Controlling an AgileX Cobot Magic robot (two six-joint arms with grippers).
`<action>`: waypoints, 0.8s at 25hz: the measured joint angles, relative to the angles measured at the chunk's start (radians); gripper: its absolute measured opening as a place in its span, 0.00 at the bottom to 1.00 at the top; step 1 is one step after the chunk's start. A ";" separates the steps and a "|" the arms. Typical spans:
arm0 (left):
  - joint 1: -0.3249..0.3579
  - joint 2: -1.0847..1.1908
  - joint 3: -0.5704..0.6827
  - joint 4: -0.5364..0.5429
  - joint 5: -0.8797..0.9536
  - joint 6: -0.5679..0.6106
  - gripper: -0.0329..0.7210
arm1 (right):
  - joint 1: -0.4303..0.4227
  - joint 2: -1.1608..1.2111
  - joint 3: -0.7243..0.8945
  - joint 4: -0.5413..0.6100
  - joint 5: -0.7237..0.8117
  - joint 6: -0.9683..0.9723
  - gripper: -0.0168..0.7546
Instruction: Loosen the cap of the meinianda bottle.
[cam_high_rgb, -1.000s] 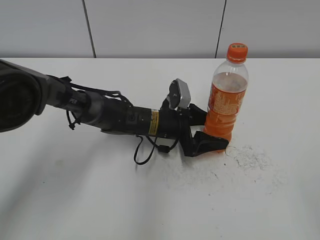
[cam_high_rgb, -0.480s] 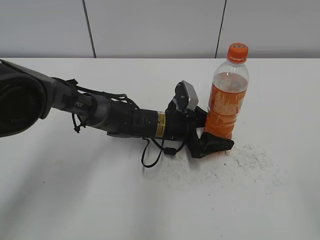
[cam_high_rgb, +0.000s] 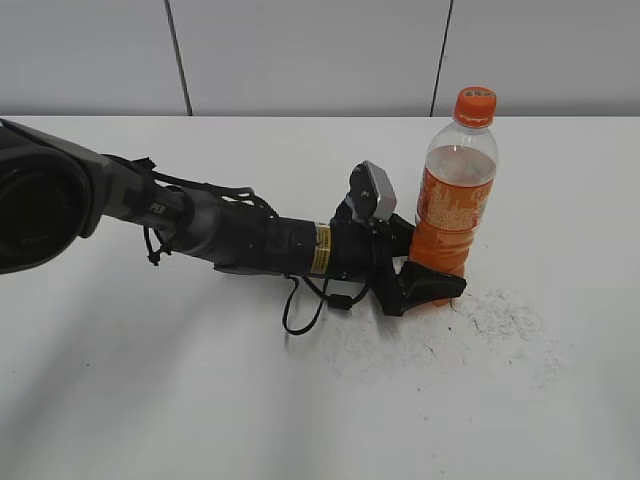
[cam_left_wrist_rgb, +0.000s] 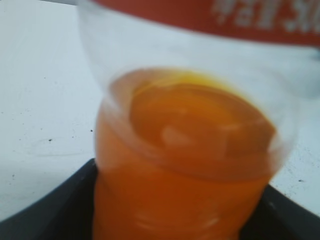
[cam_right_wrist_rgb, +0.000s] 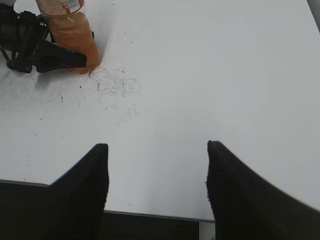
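White and flat, the wide bench (cam_high_rgb: 150, 400) fills most of the exterior view, with grey wall panels (cam_high_rgb: 300, 50) behind it and a patch of dark scuff marks (cam_high_rgb: 500, 315) on its surface. From the left a long black arm (cam_high_rgb: 230, 238) lies low over the bench. Its left pincer (cam_high_rgb: 425, 270) is gripping the lower body of the clear plastic meinianda bottle with orange drink and an orange wrap-around label (cam_high_rgb: 452, 210), one finger on each side of the ribbed base. The bottle stands upright right of the bench centre, beside the scuff marks. In the left wrist view the orange lower body (cam_left_wrist_rgb: 185, 165) fills the picture, blurred. The right pincer (cam_right_wrist_rgb: 157, 175) is open and holds nothing, well apart from the bottle (cam_right_wrist_rgb: 72, 30), near the front edge of the bench. The small round orange plastic screw cap (cam_high_rgb: 474, 103) sits on the bottle neck, touched by nothing.
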 joint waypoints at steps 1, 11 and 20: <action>0.000 0.000 0.000 0.000 -0.001 0.000 0.78 | 0.000 0.000 0.000 0.000 0.000 0.000 0.62; 0.000 0.011 0.000 0.033 -0.079 0.000 0.78 | 0.000 0.000 0.000 0.000 -0.001 0.000 0.62; -0.029 0.015 0.000 0.113 -0.119 -0.005 0.78 | 0.000 0.000 -0.003 0.001 -0.006 0.000 0.62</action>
